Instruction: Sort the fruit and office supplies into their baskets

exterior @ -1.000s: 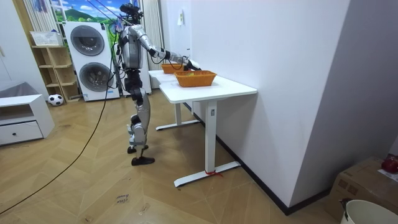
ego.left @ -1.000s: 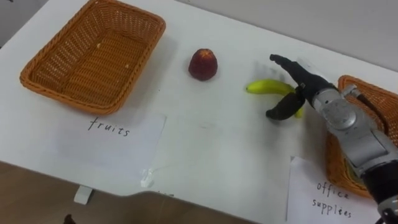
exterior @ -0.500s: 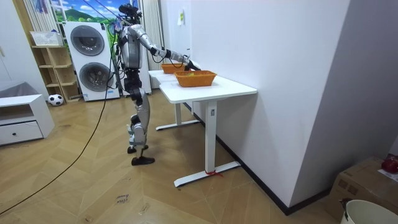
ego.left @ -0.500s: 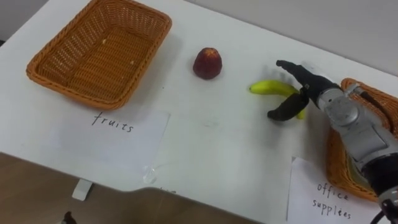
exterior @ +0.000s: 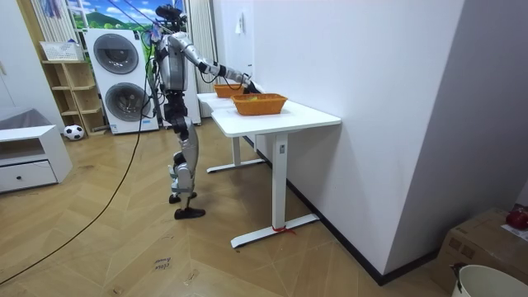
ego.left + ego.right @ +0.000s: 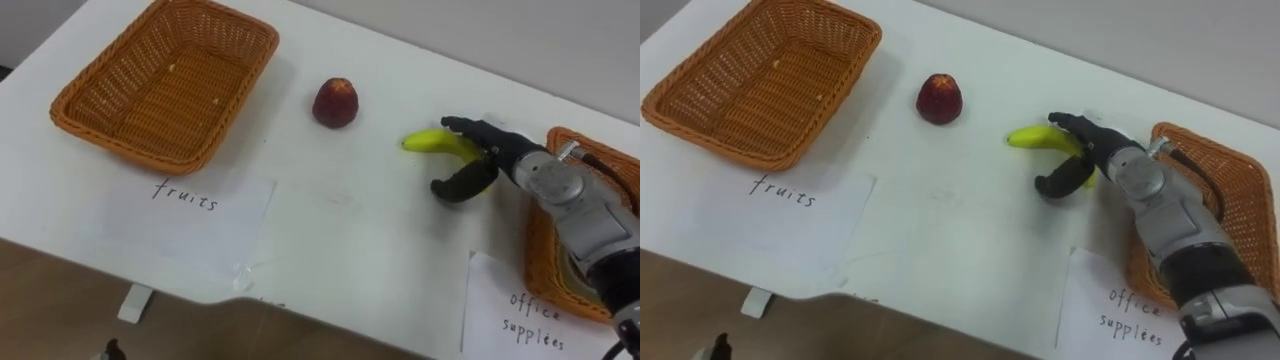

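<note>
Right hand (image 6: 497, 152) open over banana (image 6: 432, 142), thumb hooked below it: fruit yellow, curved, greenish tip sticking out left of fingers, other end showing past thumb.

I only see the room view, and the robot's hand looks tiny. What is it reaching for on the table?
Observer: A banana. The right hand has its fingers extended over it, with the thumb on the near side.
Operator: Is it up in the air?
Observer: No, it lies on the table.
Operator: Is there more fruit out?
Observer: Yes, one red fruit, between the banana and the left basket.
</note>
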